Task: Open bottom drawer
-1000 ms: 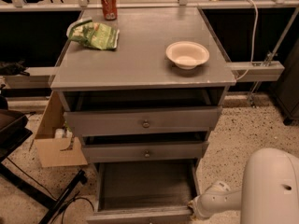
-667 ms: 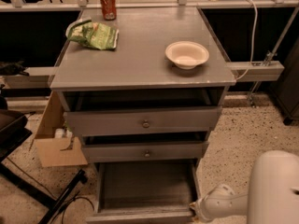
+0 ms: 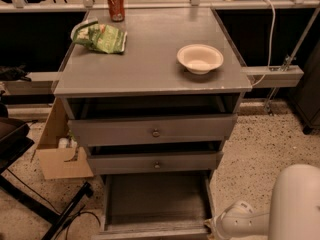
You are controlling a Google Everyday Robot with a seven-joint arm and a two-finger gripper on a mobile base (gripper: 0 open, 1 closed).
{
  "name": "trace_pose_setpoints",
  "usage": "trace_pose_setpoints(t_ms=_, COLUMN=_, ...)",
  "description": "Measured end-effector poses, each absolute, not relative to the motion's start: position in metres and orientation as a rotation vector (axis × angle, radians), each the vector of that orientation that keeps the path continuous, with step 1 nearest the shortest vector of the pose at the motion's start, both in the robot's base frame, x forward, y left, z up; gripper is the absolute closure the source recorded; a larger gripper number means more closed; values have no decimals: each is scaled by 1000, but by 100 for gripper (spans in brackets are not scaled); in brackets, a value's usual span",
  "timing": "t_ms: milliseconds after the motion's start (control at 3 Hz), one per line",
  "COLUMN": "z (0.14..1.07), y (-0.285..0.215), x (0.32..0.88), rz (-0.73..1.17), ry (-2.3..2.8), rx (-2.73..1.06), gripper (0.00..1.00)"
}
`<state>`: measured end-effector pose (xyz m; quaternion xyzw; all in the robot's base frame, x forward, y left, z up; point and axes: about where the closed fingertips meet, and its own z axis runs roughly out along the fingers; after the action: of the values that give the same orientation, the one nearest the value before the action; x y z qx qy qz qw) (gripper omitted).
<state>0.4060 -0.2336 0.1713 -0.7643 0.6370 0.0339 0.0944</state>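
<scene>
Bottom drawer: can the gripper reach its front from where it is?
Probably yes: the gripper is beside the front right corner of the bottom drawer, nothing between them; the drawer already stands pulled out.

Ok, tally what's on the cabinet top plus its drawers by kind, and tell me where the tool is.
Soda can: 1
Green snack bag: 1
White bowl: 1
Drawers: 3, namely top drawer, middle drawer, bottom drawer pulled out
Tool: 1, at the bottom drawer's front right corner
Total: 7
</scene>
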Motion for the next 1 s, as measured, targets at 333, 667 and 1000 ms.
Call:
trace_pose_setpoints(t_ms=333, z=179, y=-242, x=403, rz=76, ry=1860, rx=-2279, gripper=100)
trace_pose_setpoints(t_ms=667, z=179, y=-241, x=403, rz=77, ry=1860, rx=-2279, gripper=100)
trace_pose_setpoints(t_ms=1000, z=179, y=-241, x=403, rz=77, ry=1860, rx=-2279, gripper=81)
